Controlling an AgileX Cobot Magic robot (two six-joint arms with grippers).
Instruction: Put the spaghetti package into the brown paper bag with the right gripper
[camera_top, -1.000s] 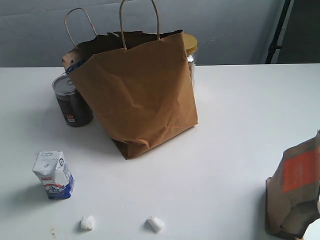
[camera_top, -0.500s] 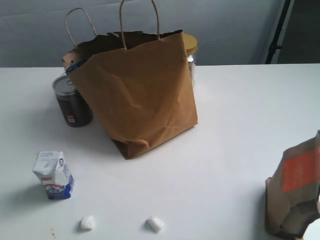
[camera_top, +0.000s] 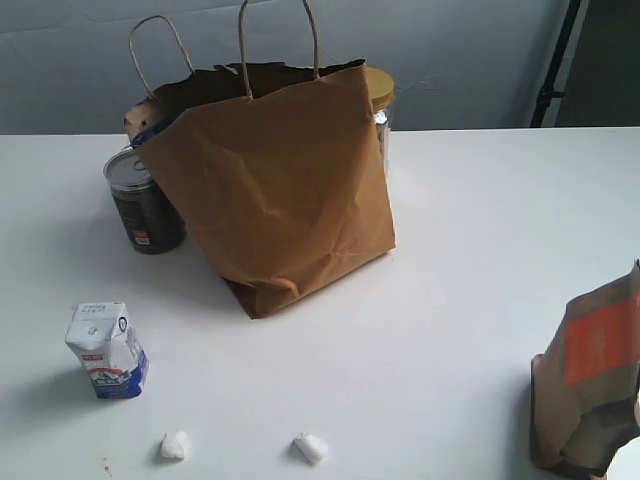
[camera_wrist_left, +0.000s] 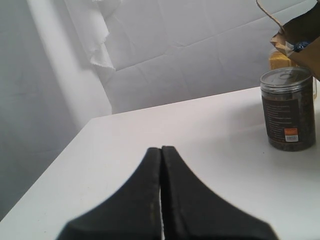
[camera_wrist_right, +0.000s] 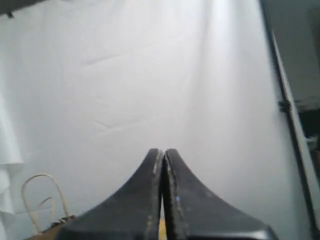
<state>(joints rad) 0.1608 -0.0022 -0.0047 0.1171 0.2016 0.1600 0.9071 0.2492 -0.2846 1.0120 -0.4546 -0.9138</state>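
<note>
The large brown paper bag (camera_top: 275, 185) stands upright at the back middle of the white table, its cord handles raised. A corner of it shows in the left wrist view (camera_wrist_left: 302, 35), and one handle in the right wrist view (camera_wrist_right: 42, 200). The spaghetti package is not in view in any frame. My left gripper (camera_wrist_left: 161, 149) is shut with nothing between its fingers, held above the table. My right gripper (camera_wrist_right: 163, 150) is also shut and empty, pointing at the grey backdrop above the bag. Neither arm appears in the exterior view.
A dark jar with a metal lid (camera_top: 143, 205) stands left of the bag, and a gold-lidded jar (camera_top: 380, 100) behind it. A small milk carton (camera_top: 107, 350) and two white lumps (camera_top: 310, 447) lie near the front. A glossy brown pouch with an orange label (camera_top: 590, 385) stands at right.
</note>
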